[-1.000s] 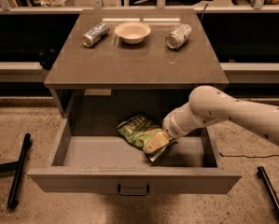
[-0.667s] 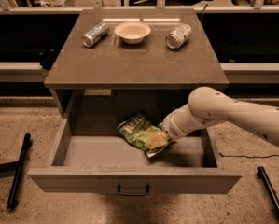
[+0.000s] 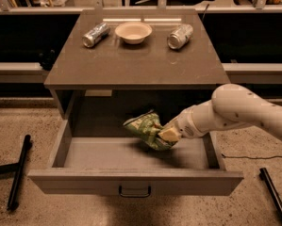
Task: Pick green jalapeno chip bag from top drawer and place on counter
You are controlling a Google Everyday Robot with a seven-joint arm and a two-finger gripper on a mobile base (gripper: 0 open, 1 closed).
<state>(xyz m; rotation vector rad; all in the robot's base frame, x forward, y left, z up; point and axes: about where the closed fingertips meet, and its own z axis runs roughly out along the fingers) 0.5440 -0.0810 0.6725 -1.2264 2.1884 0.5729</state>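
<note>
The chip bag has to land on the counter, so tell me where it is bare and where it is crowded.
The counter is bare across its front half, from the front edge to the back row. That row is crowded: left can, bowl, right can. The gripper, in the top drawer, is shut on the green jalapeno chip bag.

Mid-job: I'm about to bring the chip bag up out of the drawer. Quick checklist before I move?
1. The top drawer is pulled open: ok.
2. The claw is inside the drawer, against the right side of the green jalapeno chip bag: ok.
3. Bag off the drawer floor: cannot tell.
4. Bare area on the counter in front of the bowl and cans for the drop: ok.
5. Clearance past the counter's front edge on the way up: cannot tell.
</note>
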